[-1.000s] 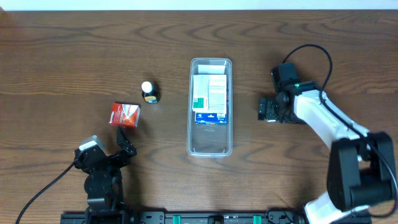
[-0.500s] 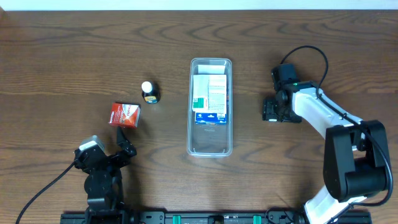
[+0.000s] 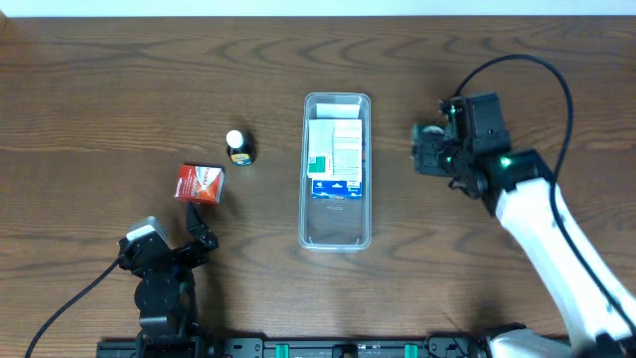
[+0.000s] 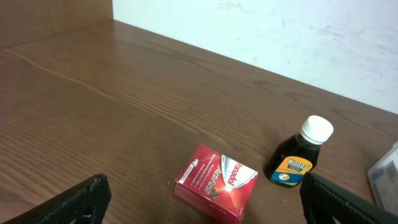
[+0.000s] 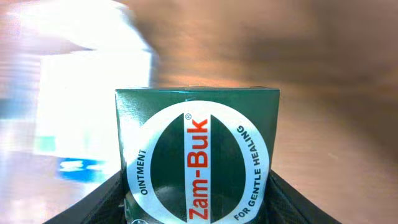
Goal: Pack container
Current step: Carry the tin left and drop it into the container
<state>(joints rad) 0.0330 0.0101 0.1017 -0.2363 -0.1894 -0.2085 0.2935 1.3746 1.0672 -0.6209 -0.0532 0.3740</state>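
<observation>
Beside the container (image 3: 336, 240), to its right, the right gripper (image 3: 424, 152) pinches a green box (image 5: 198, 158).

R arm (image 3: 542, 224): white links, blk wrist, green LED, blk cable. L arm (image 3: 164, 283): blk, silver-white block on wrist.

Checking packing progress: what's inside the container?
The container holds a white-and-green box and a blue-and-white box next to it; its near end is bare. Whatever lies beneath the boxes is covered.
</observation>
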